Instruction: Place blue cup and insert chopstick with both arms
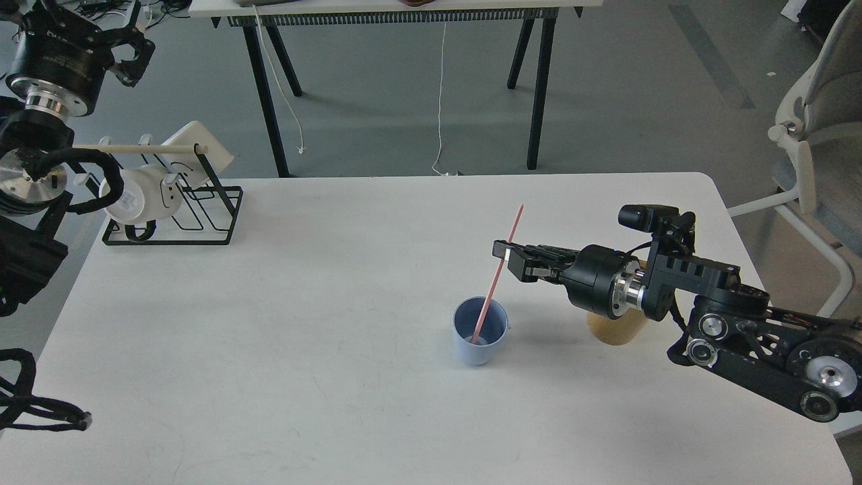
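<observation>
The blue cup [479, 335] stands upright on the white table [303, 377], right of centre. The pink chopstick [506, 244] leans in it, lower end on the cup's bottom, upper end tilted up and to the right. My right gripper [501, 250] reaches in from the right and is shut on the chopstick about a third of the way down from its top, above and right of the cup. My left gripper [133, 52] is raised at the far top left, off the table and far from the cup; its fingers cannot be told apart.
A tan cylindrical holder [609, 330] stands right of the cup, partly hidden by my right arm. A black wire rack [202, 215] with a white mug [138, 195] and a pale wooden rod [135, 148] sits at the table's back left. A chair [808, 155] stands at the right.
</observation>
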Robot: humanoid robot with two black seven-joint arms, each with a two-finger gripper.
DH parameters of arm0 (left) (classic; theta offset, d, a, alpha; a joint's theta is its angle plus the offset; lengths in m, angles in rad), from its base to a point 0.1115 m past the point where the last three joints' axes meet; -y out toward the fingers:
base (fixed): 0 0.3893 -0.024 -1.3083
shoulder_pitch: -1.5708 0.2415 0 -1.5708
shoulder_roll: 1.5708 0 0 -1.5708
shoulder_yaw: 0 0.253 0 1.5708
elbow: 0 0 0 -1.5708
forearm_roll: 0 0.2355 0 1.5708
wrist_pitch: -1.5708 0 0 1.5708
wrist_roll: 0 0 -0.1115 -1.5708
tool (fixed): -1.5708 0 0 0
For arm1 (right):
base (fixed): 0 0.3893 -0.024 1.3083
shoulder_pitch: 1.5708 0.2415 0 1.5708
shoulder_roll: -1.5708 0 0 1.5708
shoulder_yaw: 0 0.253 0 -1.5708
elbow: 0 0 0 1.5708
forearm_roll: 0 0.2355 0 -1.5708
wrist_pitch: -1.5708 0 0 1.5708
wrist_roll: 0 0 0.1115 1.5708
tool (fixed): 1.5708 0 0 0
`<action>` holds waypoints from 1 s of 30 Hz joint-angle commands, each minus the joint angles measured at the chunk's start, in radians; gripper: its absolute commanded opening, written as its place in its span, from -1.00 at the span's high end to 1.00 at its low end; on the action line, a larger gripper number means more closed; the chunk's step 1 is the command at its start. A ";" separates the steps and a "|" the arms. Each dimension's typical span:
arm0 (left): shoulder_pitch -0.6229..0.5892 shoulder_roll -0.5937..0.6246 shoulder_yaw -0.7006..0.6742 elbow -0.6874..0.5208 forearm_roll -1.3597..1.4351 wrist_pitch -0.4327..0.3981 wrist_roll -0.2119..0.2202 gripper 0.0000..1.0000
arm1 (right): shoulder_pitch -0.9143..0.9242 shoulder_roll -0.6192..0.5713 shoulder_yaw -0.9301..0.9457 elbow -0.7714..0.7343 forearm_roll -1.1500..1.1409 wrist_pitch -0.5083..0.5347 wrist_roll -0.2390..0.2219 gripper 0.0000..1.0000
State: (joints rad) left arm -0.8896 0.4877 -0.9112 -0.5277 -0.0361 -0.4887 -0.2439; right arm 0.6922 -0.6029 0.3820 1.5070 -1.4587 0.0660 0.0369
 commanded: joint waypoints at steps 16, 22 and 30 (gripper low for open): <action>0.000 0.000 0.000 0.000 -0.001 0.000 -0.009 -0.99 | 0.001 0.002 -0.002 0.001 0.003 0.000 0.000 0.20; 0.000 0.000 0.000 0.000 -0.001 0.000 -0.017 -0.99 | 0.003 0.005 0.000 0.004 0.008 0.000 0.001 -0.14; 0.000 0.003 0.000 0.000 -0.001 0.000 -0.017 -0.99 | -0.002 0.018 0.193 -0.008 0.040 -0.015 0.038 -0.97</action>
State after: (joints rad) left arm -0.8896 0.4908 -0.9112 -0.5278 -0.0367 -0.4887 -0.2609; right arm 0.6944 -0.5972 0.4670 1.5101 -1.4380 0.0537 0.0618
